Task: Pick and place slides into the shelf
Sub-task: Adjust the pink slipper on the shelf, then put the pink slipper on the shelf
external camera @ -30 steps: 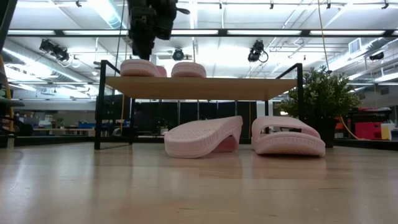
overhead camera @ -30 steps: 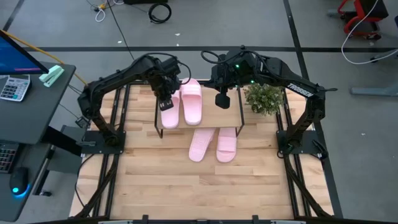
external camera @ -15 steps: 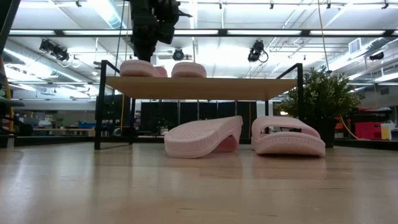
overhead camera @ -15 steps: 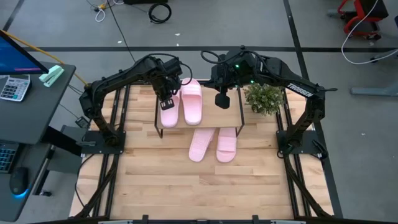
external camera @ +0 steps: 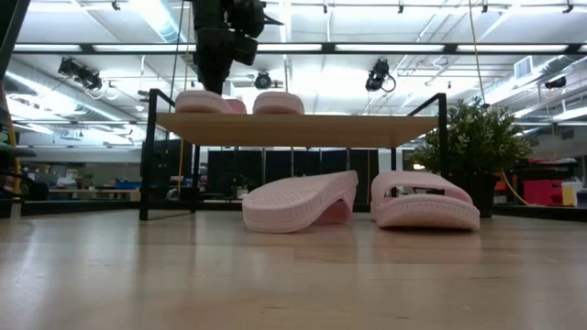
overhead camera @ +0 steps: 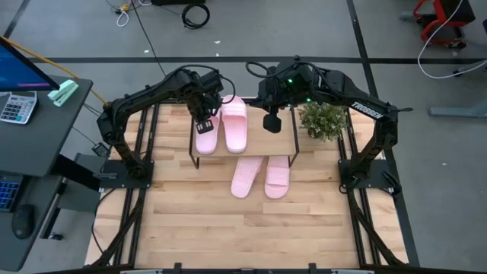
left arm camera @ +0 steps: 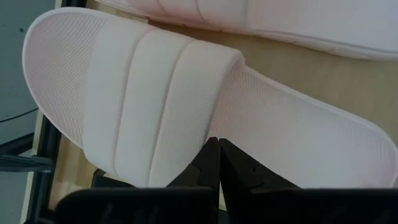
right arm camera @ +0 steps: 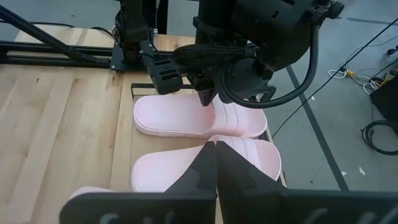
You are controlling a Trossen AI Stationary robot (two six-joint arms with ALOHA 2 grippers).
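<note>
Two pale pink slides lie side by side on the shelf's (overhead camera: pixel 278 141) top board: the left slide (overhead camera: pixel 207 139) and another (overhead camera: pixel 235 125) beside it. Two more rest on the table at the shelf's near edge, one (overhead camera: pixel 245 176) tilted with its sole showing in the low view (external camera: pixel 298 202), one (overhead camera: pixel 277 176) flat. My left gripper (overhead camera: pixel 203 123) is shut, just above the left slide's strap (left arm camera: pixel 161 106). My right gripper (overhead camera: pixel 272 124) hangs shut over the bare right half of the board. My left gripper (left arm camera: pixel 217 146) points down from above with its shut fingertips at the heel-side edge of the left slide's strap (left arm camera: pixel 205 118). I cannot tell whether they touch it. The slide lies flat on the shelf's top board.
A small potted plant (overhead camera: pixel 323 120) stands on the table just right of the shelf. The shelf's black legs (external camera: pixel 145 156) frame the space beneath the board. Open wooden tabletop (overhead camera: pixel 243 228) stretches toward the near edge. A desk with a calculator sits off the table's left.
My left gripper has shifted a little over the left slide, toward the far edge or upward; it stays shut. The slides have not moved.
</note>
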